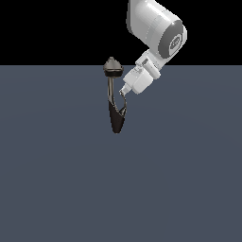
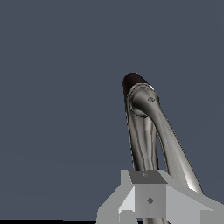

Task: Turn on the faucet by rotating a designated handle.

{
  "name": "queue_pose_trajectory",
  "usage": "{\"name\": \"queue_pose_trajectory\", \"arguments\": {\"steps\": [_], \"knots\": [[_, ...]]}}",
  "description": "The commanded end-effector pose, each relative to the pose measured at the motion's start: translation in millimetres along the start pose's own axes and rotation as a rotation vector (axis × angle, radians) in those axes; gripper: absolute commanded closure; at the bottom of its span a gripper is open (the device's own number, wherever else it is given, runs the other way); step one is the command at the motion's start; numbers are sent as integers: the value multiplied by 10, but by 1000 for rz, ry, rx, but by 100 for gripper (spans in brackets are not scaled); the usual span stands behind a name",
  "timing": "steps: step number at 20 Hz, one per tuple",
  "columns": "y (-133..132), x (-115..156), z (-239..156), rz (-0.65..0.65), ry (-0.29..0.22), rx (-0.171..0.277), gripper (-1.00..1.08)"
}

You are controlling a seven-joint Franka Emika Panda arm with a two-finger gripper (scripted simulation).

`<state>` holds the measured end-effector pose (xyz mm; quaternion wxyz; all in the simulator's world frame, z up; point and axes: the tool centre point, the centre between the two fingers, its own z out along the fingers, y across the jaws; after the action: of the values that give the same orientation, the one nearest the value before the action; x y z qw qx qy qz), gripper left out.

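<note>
The faucet (image 1: 115,106) stands alone on the flat slate-grey surface (image 1: 56,179), near the middle of the exterior view and close to the line where the surface meets the black background. Its black tapered body (image 1: 116,120) narrows to a point at the base; a thin grey stem (image 1: 110,87) rises from it to a grey cone-shaped cap (image 1: 113,66). The handle (image 1: 124,101), a slim curved grey prong, branches from the body on the exterior view's right. The white arm (image 1: 158,30) reaches down from the upper right, and the gripper (image 1: 124,93) sits at the upper end of the handle, apparently touching it. Finger opening cannot be determined from either view. In the wrist view, the grey stem (image 2: 146,135) curves closely ahead of the gripper housing (image 2: 148,199).
</note>
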<state>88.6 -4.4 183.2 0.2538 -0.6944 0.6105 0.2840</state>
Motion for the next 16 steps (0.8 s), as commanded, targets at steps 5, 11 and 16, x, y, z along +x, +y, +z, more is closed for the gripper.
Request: {"name": "queue_pose_trajectory", "arguments": {"steps": [5, 11, 16], "knots": [[181, -81, -2, -1, -4, -6, 108], [261, 17, -18, 2, 1, 3, 108], [429, 71, -13, 0, -1, 0, 108]]}}
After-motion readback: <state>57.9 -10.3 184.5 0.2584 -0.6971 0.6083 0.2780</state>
